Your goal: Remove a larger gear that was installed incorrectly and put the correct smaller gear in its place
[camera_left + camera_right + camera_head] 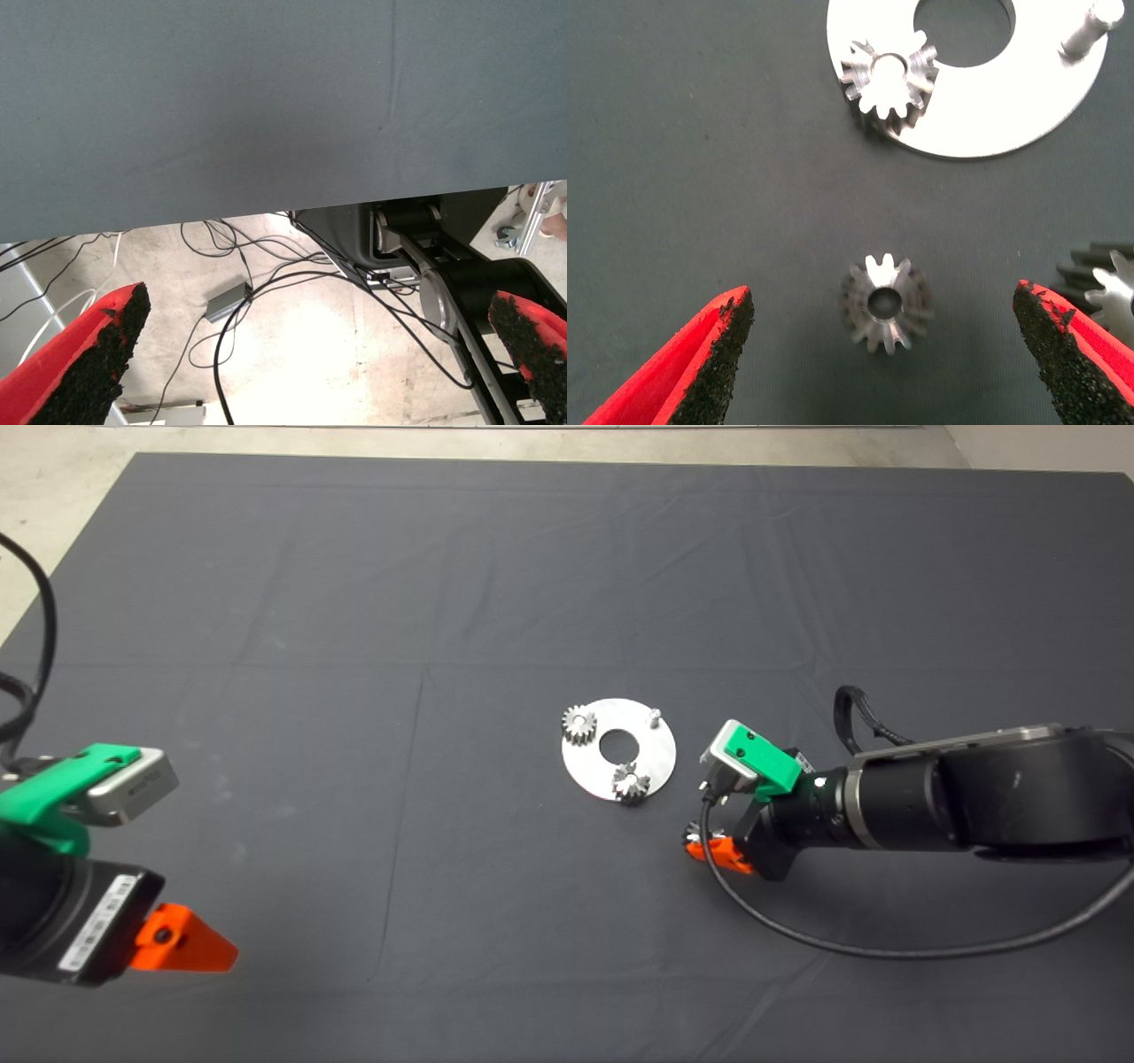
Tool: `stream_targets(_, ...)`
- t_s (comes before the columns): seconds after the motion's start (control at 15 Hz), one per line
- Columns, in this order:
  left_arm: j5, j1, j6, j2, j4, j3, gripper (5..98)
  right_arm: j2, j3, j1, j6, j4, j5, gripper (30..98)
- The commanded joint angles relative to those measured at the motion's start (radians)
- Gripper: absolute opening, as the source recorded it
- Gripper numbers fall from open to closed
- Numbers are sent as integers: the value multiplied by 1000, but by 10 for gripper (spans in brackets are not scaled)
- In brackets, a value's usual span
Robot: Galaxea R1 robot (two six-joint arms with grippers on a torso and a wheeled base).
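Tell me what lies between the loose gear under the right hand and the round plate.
Only bare mat lies between the loose gear and the plate, as the right wrist view shows.

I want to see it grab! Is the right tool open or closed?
Open. The right tool's red fingers stand wide apart, a gear lying flat between them.
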Motion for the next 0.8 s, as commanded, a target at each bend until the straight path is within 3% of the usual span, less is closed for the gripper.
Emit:
stream_targets(0.0, 17, -13, -5, 0, -17, 11, 982, -6, 18, -15, 0, -24, 5, 780)
stream_targets(0.47, 16, -13, -5, -38, -19, 23, 982, 0, 11, -66, -3, -95, 5, 780)
stream_targets(0.73, -7, -13, -1, -35, -17, 28, 982, 1, -13, -94, -21, -121, 5, 780)
